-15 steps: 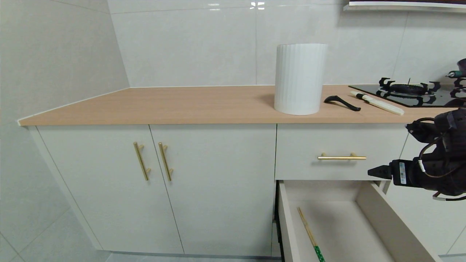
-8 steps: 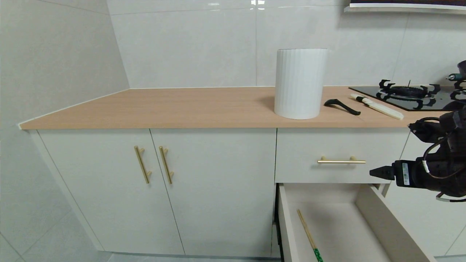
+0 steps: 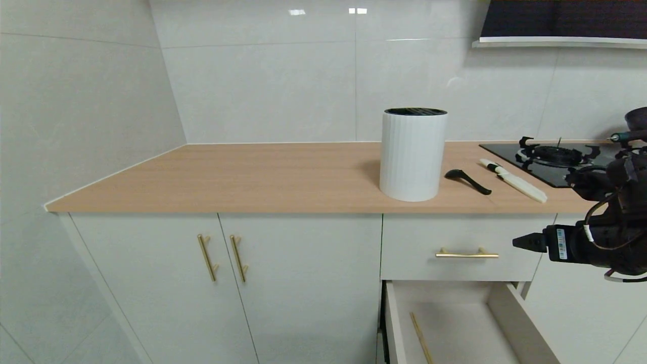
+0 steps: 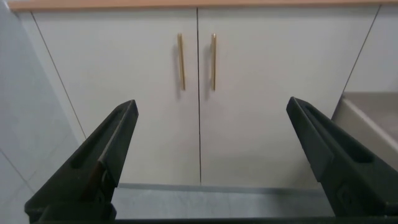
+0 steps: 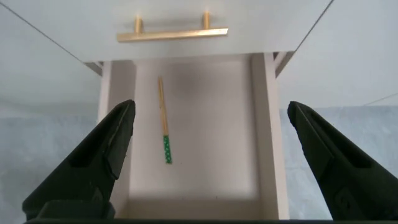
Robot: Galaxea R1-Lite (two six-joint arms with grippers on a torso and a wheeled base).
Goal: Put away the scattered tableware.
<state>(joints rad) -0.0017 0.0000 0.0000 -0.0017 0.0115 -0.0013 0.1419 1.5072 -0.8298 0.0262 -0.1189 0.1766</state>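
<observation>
A black spoon and a white knife lie on the wooden counter, to the right of a tall white ribbed holder. Below the counter's right part the lower drawer is pulled out, with a pair of green-tipped chopsticks inside. My right gripper hangs at the right, level with the shut upper drawer's gold handle. In the right wrist view that gripper is open and empty above the drawer and chopsticks. My left gripper is open, facing the cabinet doors.
A black gas stove sits at the counter's far right, a range hood above it. Two cabinet doors with gold handles fill the left under the counter. Tiled walls close off the back and left.
The whole head picture has shifted down, so the camera rose. Against the cabinet, my right gripper now stands higher, level with the upper drawer front. Nothing on the counter moved.
</observation>
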